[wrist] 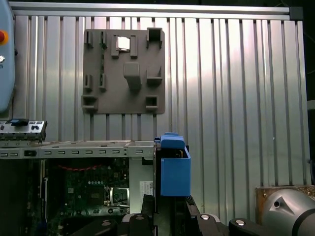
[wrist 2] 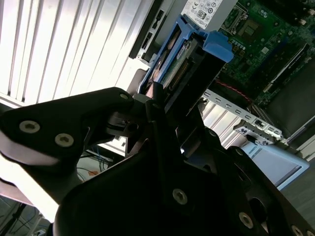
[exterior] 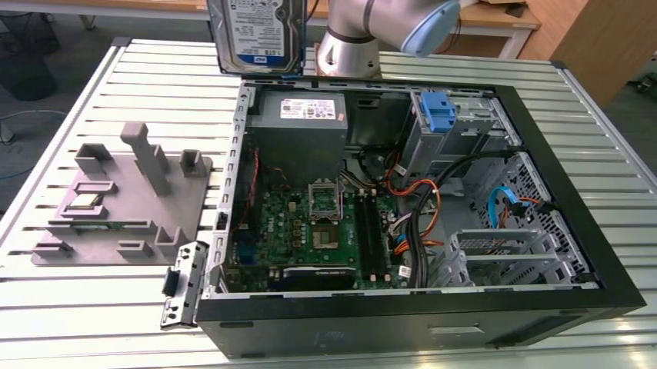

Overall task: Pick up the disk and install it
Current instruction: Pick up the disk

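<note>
Gripper (wrist 2: pixel 155 101) clenched on the blue-railed hard drive (exterior: pixel 258 34), held upright at 11 o'clock of the open computer case (exterior: pixel 411 327) in the exterior view.

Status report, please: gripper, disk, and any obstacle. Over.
Gripper shut on the disk. Disk held upright in the air, near the power supply corner of the open computer case, not installed. Black cables cross the interior beside the drive cage.

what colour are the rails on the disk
Blue. The disk has rails that show best in the second wrist view.
</note>
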Tool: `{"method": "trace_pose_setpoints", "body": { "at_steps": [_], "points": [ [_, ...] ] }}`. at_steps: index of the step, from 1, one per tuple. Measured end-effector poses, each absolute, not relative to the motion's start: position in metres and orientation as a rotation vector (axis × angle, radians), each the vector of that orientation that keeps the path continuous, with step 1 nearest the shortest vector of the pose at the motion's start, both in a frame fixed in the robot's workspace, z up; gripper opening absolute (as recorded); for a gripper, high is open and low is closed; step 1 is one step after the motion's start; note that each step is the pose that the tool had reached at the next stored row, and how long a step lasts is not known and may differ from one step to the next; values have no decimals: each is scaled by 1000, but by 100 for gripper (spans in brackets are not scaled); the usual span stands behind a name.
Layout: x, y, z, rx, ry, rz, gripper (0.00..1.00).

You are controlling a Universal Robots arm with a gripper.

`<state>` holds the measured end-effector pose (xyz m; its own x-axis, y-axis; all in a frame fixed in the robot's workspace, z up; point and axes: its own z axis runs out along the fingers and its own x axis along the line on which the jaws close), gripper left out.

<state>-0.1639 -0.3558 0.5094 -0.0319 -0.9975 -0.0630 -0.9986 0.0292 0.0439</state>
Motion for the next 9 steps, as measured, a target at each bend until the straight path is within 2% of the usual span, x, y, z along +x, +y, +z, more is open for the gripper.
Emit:
{"method": "trace_pose_setpoints", "body": {
  "at_steps": [9],
  "points": [
    [-143,-356,509,-2175,2243,118,35]
  ]
}}
